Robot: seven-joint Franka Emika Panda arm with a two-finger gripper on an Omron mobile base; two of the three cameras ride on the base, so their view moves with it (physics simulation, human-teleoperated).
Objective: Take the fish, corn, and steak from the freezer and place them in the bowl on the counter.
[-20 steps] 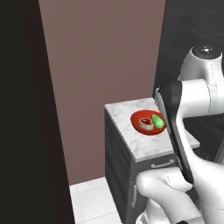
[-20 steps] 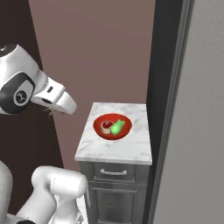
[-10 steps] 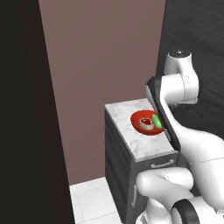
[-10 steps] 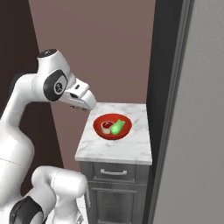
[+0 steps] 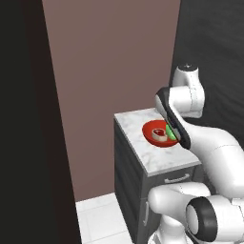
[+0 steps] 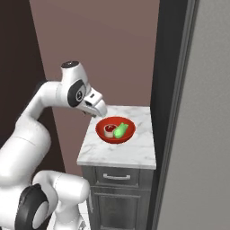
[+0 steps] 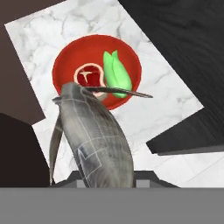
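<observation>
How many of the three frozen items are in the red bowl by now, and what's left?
Two are in: the round red steak and the green-husked corn lie in the shallow glossy red bowl on the white marble counter. The grey fish is in hand, held by the gripper near the bowl. What's left: carry the fish over the bowl and release it.

Your arm (image 6: 42, 112) is glossy white, built of fat rounded links with dark grey rings at the joints. At its 12 o'clock end sits a capped white elbow (image 5: 187, 76). Toward 6 o'clock, the base (image 5: 200, 217) bulges as smooth white shells around a black-rimmed joint.
</observation>
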